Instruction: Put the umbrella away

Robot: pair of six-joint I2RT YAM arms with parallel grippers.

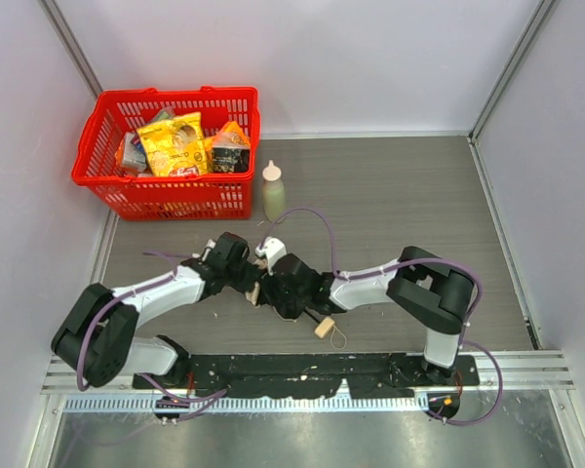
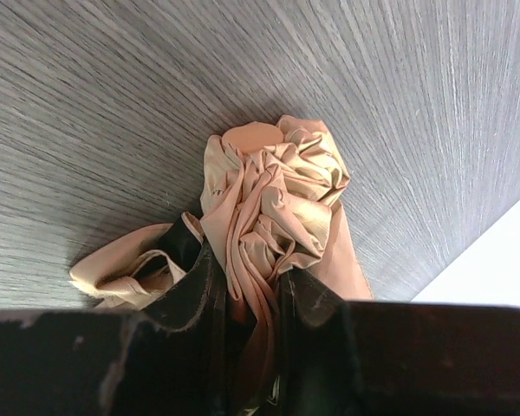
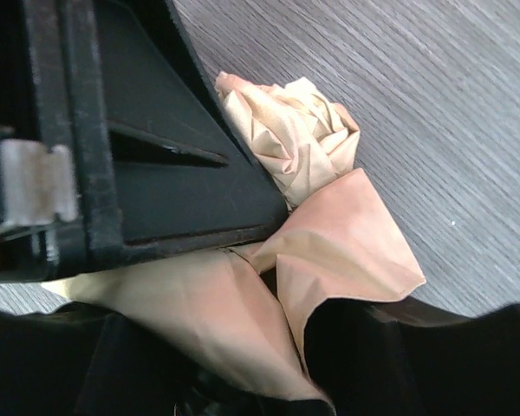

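Left gripper [image 2: 247, 290] clamps your umbrella [image 2: 277, 191] on the table [image 1: 419, 195].
Your left fingers [image 2: 191, 277] pinch the bunched cream fabric narrowly. More fabric lies inside your right gripper [image 3: 269, 347], grip impossible to tell. From above, the knob handle [image 1: 323, 327] points toward 5 o'clock.

A grey wood-grain table [image 1: 419, 214] is carrying a red plastic basket [image 1: 175, 200] at its far left, with a pale green squeeze bottle [image 1: 273, 192] standing upright just beside it. The cream umbrella [image 2: 277, 199] is resting its bunched fabric on the surface.
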